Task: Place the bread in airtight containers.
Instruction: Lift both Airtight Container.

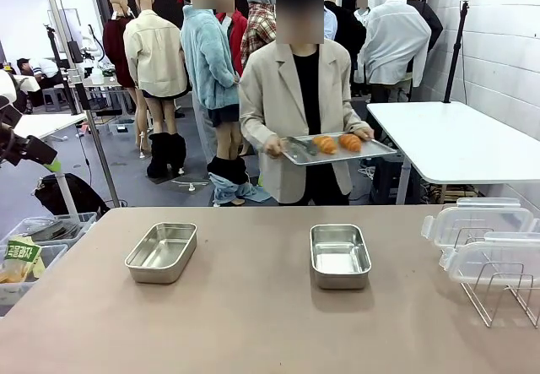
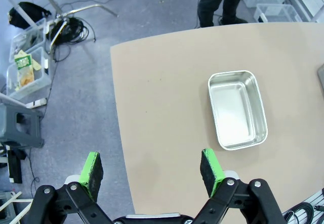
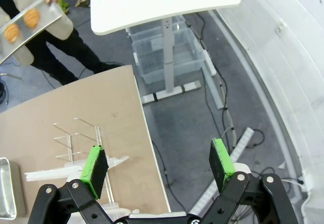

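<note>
**On the brown table: both containers empty, bread on the tray at the far side**

At the near edge, the left gripper (image 2: 150, 164) hangs above the left border of the table (image 2: 167, 92). Its jaws are spread to full width, with nothing between the green pads. The right gripper (image 3: 157, 159) hangs above the table's right border, partly over the floor. Its jaws are likewise wide apart and hold nothing.

At mid-table, two steel boxes stand uncovered and well apart: the left container (image 1: 162, 252) and the right container (image 1: 339, 256). Both sit upright with bare interiors. Near the table's right edge, a wire rack (image 1: 498, 294) carries two clear lids (image 1: 477, 220) resting on top of it.

Beyond the far edge, a person (image 1: 295, 95) stands facing the table. The person's hands (image 1: 274, 146) grip a flat steel tray (image 1: 297, 152) at its two ends, held at waist height and clear of the tabletop. Two bread rolls (image 1: 326, 144) lie just beside each other on the tray, toward its right half. Farther back on the right stands a white table (image 1: 456, 138).
</note>
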Available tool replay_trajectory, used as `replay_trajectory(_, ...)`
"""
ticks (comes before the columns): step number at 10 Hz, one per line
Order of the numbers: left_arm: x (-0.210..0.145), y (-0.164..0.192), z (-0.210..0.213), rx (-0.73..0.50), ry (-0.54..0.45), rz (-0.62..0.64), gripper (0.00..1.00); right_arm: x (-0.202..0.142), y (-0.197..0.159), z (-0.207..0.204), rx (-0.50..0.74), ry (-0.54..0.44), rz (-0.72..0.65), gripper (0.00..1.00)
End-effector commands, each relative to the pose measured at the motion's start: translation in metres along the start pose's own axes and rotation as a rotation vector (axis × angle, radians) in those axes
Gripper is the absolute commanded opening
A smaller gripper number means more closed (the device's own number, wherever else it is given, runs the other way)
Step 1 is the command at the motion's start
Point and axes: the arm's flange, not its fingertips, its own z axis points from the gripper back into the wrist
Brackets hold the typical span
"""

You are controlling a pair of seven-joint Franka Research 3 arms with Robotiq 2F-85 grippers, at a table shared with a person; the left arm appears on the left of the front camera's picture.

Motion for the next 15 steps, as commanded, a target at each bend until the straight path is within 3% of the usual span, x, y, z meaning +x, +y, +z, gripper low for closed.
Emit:
replay_trajectory(1,-0.0003,0.0021,-0.0003,-0.011,0.001,-0.009,1.0,-0.0053,-0.0011,0.0006,0.0,0.005,0.01,1.0)
replay_trajectory(15,-0.0003,0.0021,-0.0003,-0.011,0.001,-0.009,1.0,-0.0053,-0.0011,0.0006,0.0,0.005,0.01,1.0)
